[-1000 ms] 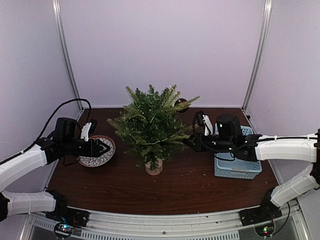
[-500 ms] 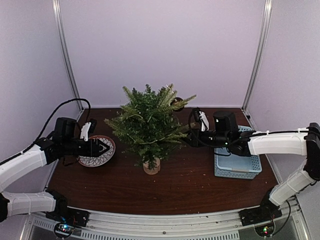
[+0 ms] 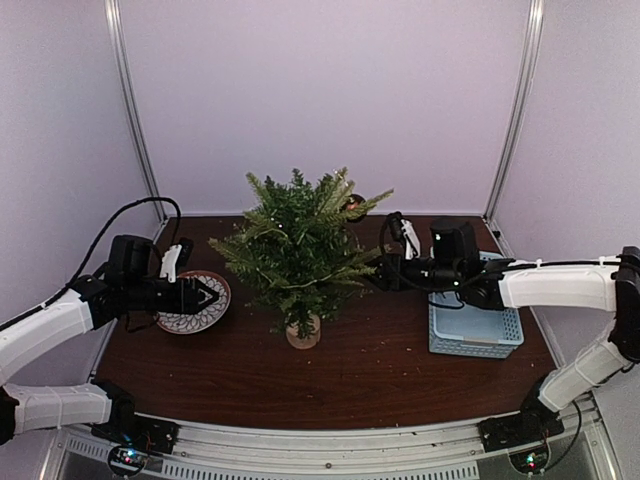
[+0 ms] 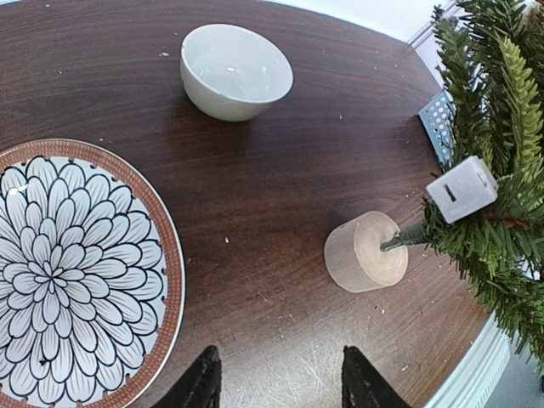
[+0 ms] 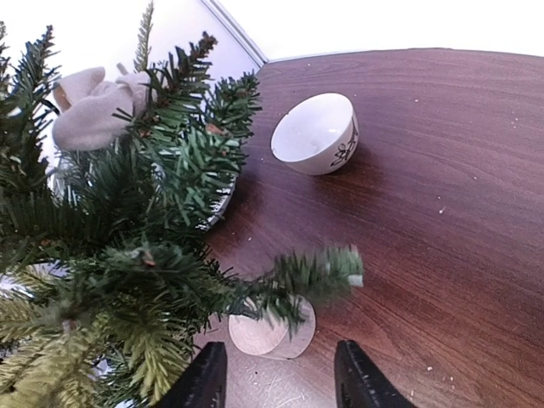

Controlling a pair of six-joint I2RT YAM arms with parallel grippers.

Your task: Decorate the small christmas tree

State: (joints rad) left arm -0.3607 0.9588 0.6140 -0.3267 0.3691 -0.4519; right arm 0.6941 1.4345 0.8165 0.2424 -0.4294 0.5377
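The top view overlooks the whole bench [image 3: 390,372] from above its near edge. The wrist views closely face the small christmas tree [image 3: 297,250] from its left and right, sharing its stump [image 4: 367,252] and a white bowl [image 4: 236,70].

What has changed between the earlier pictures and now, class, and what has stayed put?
The right gripper has opened its jaws at the branches of the small christmas tree. The tree, earlier leaning right, has swung back left, its stump shifting slightly left. Unchanged: the left gripper, jaws open over the patterned plate, and the blue basket.
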